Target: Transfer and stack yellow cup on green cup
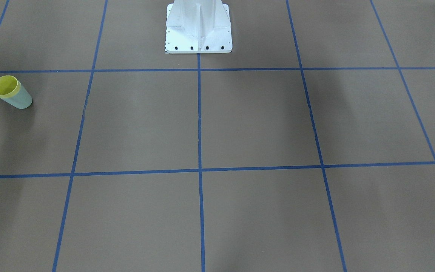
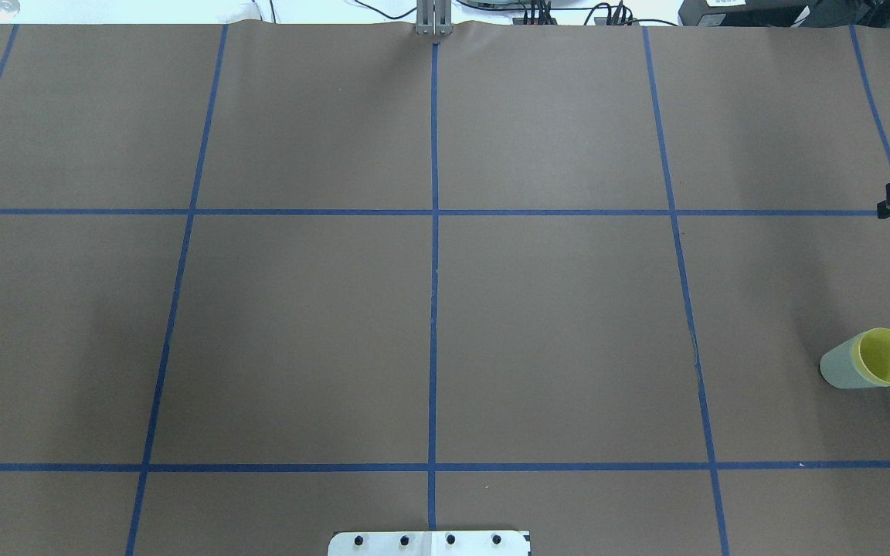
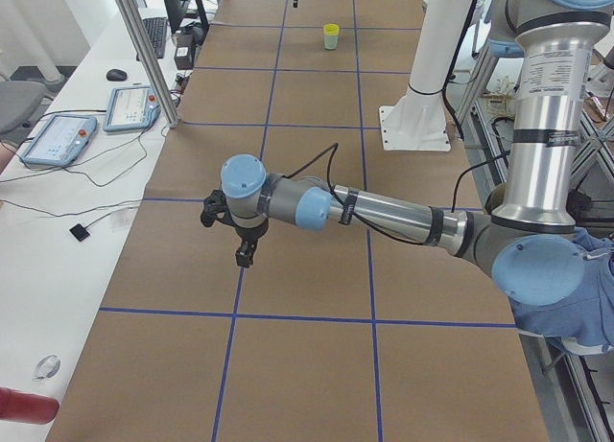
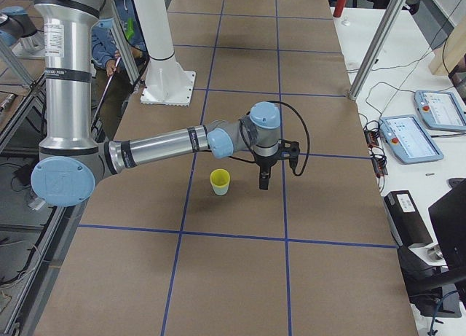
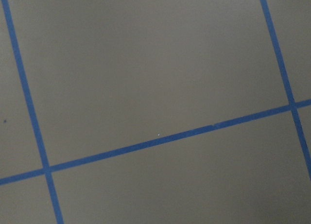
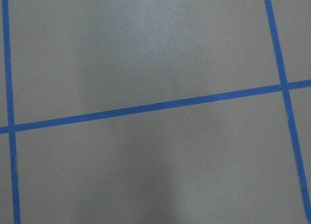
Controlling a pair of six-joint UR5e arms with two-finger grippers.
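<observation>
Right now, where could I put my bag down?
The middle squares, bordered by blue tape lines and white base, are bare. Busy ends: yellow cup nested in green cup beside right gripper; left gripper over the other.

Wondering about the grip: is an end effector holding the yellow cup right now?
No, the yellow cup sits nested in the green cup, with the right end effector apart from it.

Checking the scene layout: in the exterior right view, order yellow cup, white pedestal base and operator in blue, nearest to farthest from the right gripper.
1. yellow cup, beside the right gripper, on its robot side.
2. white pedestal base, at the table's robot edge.
3. operator in blue, beyond the pedestal.
</observation>
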